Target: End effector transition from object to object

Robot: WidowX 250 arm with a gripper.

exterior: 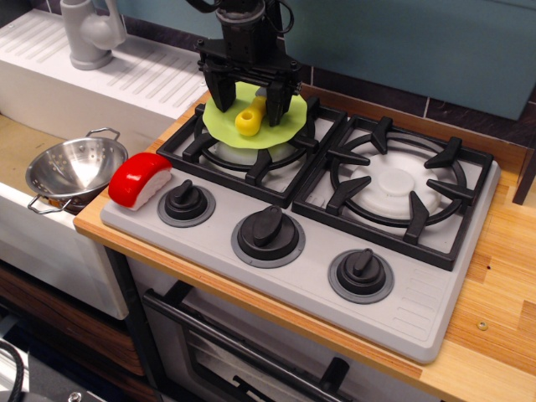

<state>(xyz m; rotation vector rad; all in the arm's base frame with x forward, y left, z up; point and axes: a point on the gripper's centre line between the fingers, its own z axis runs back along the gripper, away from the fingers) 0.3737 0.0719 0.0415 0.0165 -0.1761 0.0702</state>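
My black gripper (249,107) hangs over the left burner of the toy stove (276,243), fingers pointing down and spread apart. Between and just below the fingers lies a small yellow cylinder-shaped toy (249,119), resting on a light green round cloth or plate (251,132) spread over the left burner grate. The fingers stand on either side of the yellow toy without closing on it. A red and white toy (138,179) lies on the stove's front left corner.
A metal colander (74,170) sits in the sink to the left. A grey faucet (90,33) stands at the back left. The right burner grate (394,186) is bare. Three black knobs (268,234) line the stove front. Wooden counter (494,310) lies to the right.
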